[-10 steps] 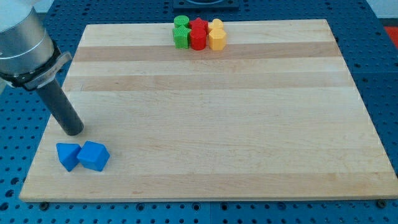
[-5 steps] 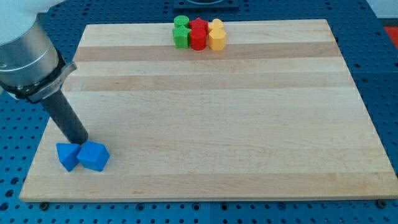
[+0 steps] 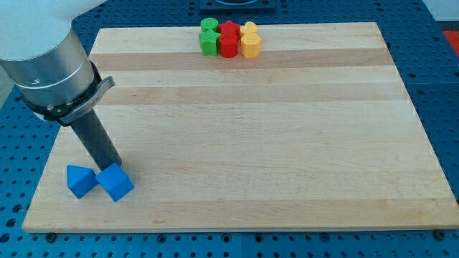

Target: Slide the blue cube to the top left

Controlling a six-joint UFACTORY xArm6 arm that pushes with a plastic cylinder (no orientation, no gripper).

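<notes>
Two blue blocks lie at the board's bottom left. The blue cube point(image 3: 115, 183) is the right one, turned corner-on. A blue wedge-like block point(image 3: 80, 180) sits just left of it, their corners touching. My tip point(image 3: 111, 165) stands at the cube's upper edge, touching it from the view's top. The dark rod slants up and left to the grey arm housing.
The wooden board point(image 3: 244, 129) lies on a blue pegboard. At the top centre stands a cluster: two green blocks point(image 3: 209, 38), two red blocks point(image 3: 229, 39) and two yellow blocks point(image 3: 250, 40), packed side by side.
My tip has moved down and to the right, reaching the blue blocks. The cube has turned and shifted slightly down-right.
</notes>
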